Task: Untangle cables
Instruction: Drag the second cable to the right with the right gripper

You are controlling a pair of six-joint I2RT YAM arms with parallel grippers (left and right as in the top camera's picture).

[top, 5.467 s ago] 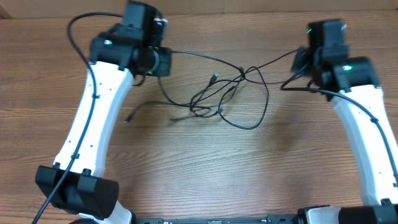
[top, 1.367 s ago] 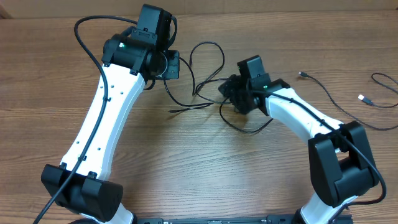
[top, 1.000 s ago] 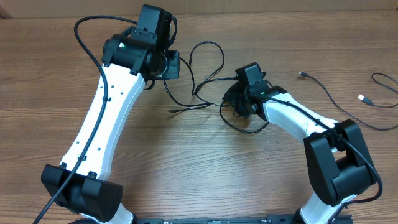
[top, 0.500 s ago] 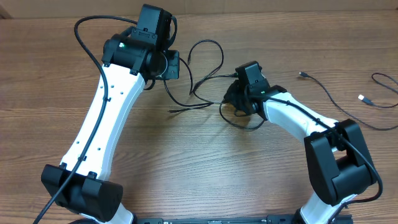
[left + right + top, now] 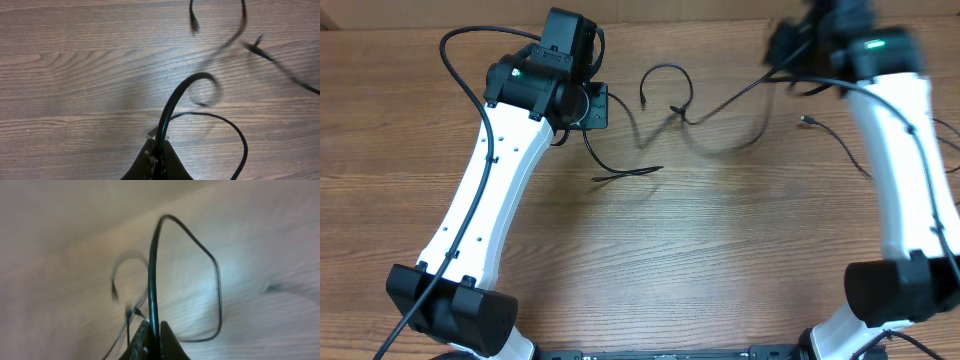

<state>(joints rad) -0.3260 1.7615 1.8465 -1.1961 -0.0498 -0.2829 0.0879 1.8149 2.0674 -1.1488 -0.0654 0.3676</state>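
Black cables lie on the wooden table. My left gripper [image 5: 596,105] [image 5: 159,156] is shut on a thick black cable [image 5: 172,102] at the back left. That cable curves down to a loose end on the table [image 5: 620,173]. My right gripper [image 5: 782,48] [image 5: 152,332] is at the back right, blurred, and is shut on a thin black cable [image 5: 154,265]. That cable is stretched leftward [image 5: 730,98] to a small loop with a plug end [image 5: 663,74] near my left gripper. The stretched cable shows blurred in the left wrist view [image 5: 225,42].
A separate thin cable with a plug [image 5: 810,121] lies at the right, partly hidden behind my right arm [image 5: 905,170]. My left arm [image 5: 485,190] crosses the left side of the table.
My right arm has swung from the table's middle up to the back right with a cable in its jaws, pulling the tangle out into a stretched line. My left arm has not moved.
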